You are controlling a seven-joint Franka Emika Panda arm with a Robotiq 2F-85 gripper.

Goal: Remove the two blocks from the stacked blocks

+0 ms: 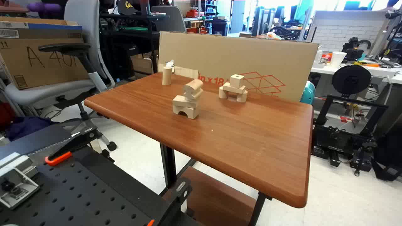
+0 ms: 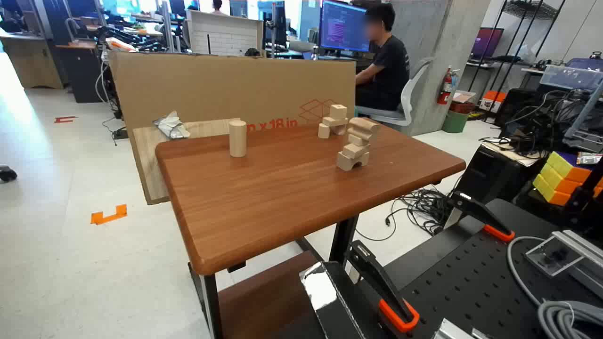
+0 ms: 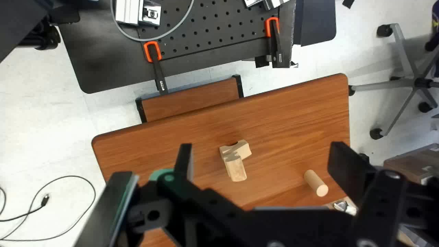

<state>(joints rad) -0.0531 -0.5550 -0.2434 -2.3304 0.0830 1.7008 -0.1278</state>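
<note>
The stacked blocks [image 1: 185, 101] are a pile of pale wood near the middle of the table, also in an exterior view [image 2: 355, 150] and the wrist view [image 3: 242, 150]. An arched block [image 1: 190, 113] is the base, with a flat block across it. Above these, a small block [image 2: 358, 140] carries a round-topped block [image 2: 363, 124], which overhangs to one side. Which of them are the two blocks, I cannot tell for sure. My gripper [image 3: 262, 151] is open and empty, high above the table; the pile shows between its fingers, well below. The gripper is outside both exterior views.
A bridge of blocks topped by a cube [image 1: 236, 81] stands behind the pile; it is hidden in the wrist view. An upright wooden cylinder [image 2: 238, 137] stands apart on the table [image 2: 264, 188]. A cardboard sheet [image 1: 235, 53] stands behind the table.
</note>
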